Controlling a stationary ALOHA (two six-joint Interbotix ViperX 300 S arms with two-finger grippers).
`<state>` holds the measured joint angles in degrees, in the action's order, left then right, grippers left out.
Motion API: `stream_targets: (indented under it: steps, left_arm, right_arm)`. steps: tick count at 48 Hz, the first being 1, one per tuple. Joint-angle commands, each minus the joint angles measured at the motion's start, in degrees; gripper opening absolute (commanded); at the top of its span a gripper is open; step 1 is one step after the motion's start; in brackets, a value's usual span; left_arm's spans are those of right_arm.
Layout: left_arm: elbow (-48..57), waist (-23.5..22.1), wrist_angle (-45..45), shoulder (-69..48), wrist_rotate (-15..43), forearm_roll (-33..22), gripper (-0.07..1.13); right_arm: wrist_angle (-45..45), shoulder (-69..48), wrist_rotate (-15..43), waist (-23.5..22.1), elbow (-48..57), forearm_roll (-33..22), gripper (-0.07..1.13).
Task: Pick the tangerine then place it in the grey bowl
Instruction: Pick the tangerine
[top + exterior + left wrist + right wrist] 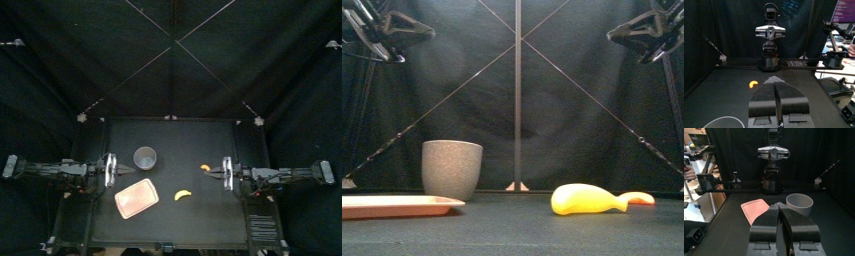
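The small orange tangerine lies on the table right of centre, just in front of my right gripper. In the left wrist view the tangerine sits beyond my left gripper, whose jaws are shut and empty. The tall grey speckled cup stands upright left of centre, near my left gripper. In the front view the cup is at the left, and the tangerine peeks out behind a yellow toy. My right gripper is shut on nothing, facing the cup.
A flat pink tray lies at the front left, also visible as the tray in the right wrist view. A yellow banana-like toy rests near the front centre, between tray and tangerine. Both arms hang raised at the table's sides.
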<state>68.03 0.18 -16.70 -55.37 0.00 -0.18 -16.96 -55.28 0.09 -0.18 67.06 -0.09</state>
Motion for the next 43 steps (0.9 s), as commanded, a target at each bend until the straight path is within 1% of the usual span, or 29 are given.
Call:
stream_targets:
  steps: [1, 5, 9, 15, 21, 25, 30, 34, 37, 40, 43]
  left_arm:
    - [-2.46, 0.18, 4.57, 0.79, 0.09, 0.09, 0.07]
    - [-3.43, 0.18, 8.88, 0.79, 0.09, 0.09, 0.06]
    - [-4.31, 0.26, 12.04, 0.79, 0.09, 0.09, 0.06]
    - [-5.19, 0.88, 15.03, 0.79, 0.09, 0.09, 0.06]
    - [-5.19, 1.49, 15.64, 0.79, 0.09, 0.09, 0.06]
    - [-5.1, 1.58, 15.64, 0.79, 0.09, 0.09, 0.06]
    - [-5.01, 1.58, 15.64, 0.79, 0.09, 0.0, 0.06]
    - [-5.01, 1.58, 15.56, 0.79, 0.09, 0.0, 0.06]
    - [-5.01, 1.58, 15.47, 0.79, 0.09, 0.0, 0.06]
    - [-5.01, 1.58, 15.29, 0.79, 0.09, 0.0, 0.06]
    - [-5.01, 1.58, 15.03, 0.79, 0.09, 0.0, 0.06]
  right_arm:
    - [0.53, 1.76, 1.23, -0.62, -0.26, 1.49, 0.08]
    - [3.16, 3.25, 2.81, -2.02, -0.62, 4.75, 0.08]
    - [8.09, 5.1, 4.04, -4.31, -1.58, 8.44, 0.08]
    - [19.6, 8.09, 6.15, -9.23, -3.52, 12.57, 0.09]
    - [31.03, 10.02, 6.94, -14.24, -5.1, 13.8, 0.15]
    - [35.86, 10.55, 6.94, -17.14, -5.19, 13.8, 0.26]
    - [39.02, 10.55, 6.94, -19.69, -4.83, 13.71, 0.49]
    - [39.46, 10.63, 7.03, -20.83, -4.66, 13.71, 0.68]
    - [39.46, 10.63, 7.03, -21.53, -4.48, 13.89, 0.8]
    - [39.46, 11.25, 7.03, -22.15, -4.04, 13.71, 0.88]
    - [39.38, 12.3, 6.94, -22.59, -3.6, 13.71, 0.9]
